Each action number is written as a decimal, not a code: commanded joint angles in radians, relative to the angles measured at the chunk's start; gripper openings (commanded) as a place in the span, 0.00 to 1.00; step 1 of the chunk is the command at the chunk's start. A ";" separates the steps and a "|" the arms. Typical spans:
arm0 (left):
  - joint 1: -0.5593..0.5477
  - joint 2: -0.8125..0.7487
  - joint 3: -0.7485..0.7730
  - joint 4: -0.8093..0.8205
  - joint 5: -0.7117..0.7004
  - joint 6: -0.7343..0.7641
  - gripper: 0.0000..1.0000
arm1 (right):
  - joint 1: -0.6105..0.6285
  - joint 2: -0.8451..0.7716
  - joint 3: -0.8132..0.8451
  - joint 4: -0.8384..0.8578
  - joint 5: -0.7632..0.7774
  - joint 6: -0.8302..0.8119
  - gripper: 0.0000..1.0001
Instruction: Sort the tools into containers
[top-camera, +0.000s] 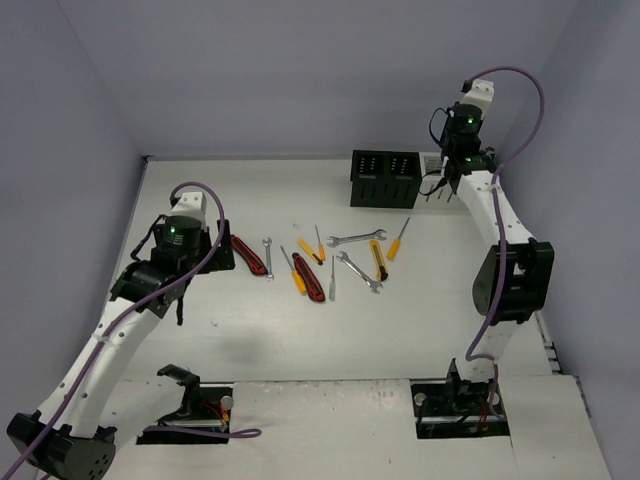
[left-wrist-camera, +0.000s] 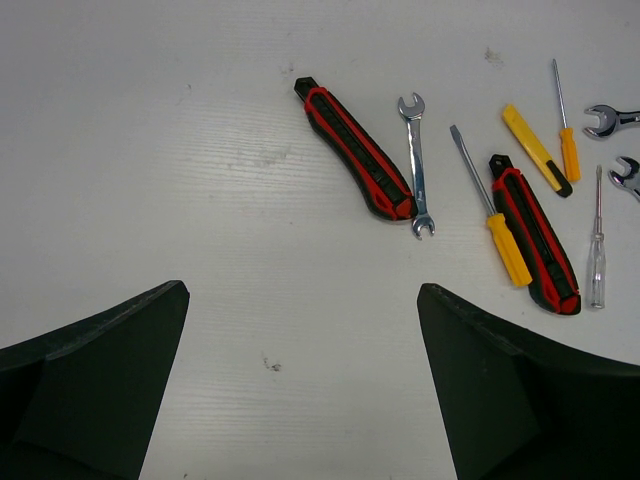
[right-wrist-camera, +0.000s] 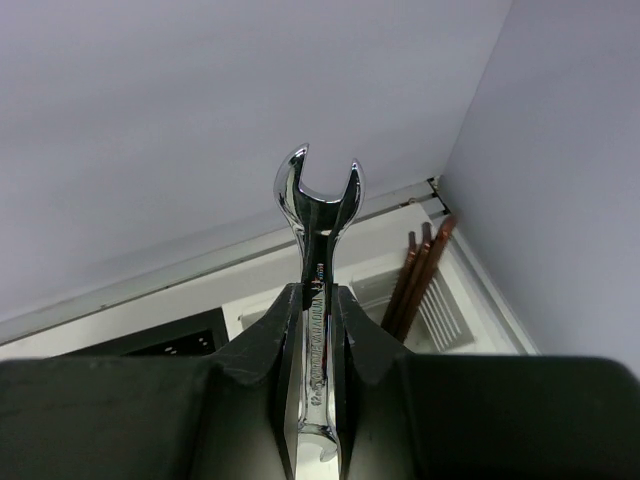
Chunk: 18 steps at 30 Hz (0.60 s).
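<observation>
Wrench (right-wrist-camera: 320, 215) stands upright, clamped in the right gripper (right-wrist-camera: 318, 300), raised at the far right beside the black container (top-camera: 385, 178) and white container (right-wrist-camera: 440, 315); this looks like the delivery step. Next, lower it over a compartment and release. The left gripper (left-wrist-camera: 300, 300) hangs spread wide and empty near the red-black utility knife (left-wrist-camera: 355, 150).

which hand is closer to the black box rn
Right. The right hand, gripping a wrench, is up beside the black box, to its right; the left hand hangs open far off, near the leftmost red-black knife.
</observation>
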 joint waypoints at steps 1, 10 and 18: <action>0.006 -0.011 0.042 0.020 -0.001 -0.019 0.98 | -0.006 0.058 0.072 0.245 0.015 -0.050 0.00; 0.006 -0.008 0.045 0.010 -0.019 -0.025 0.97 | -0.021 0.193 0.111 0.338 -0.011 -0.038 0.00; 0.005 -0.015 0.042 0.006 -0.021 -0.030 0.98 | -0.021 0.246 0.041 0.353 -0.032 -0.015 0.00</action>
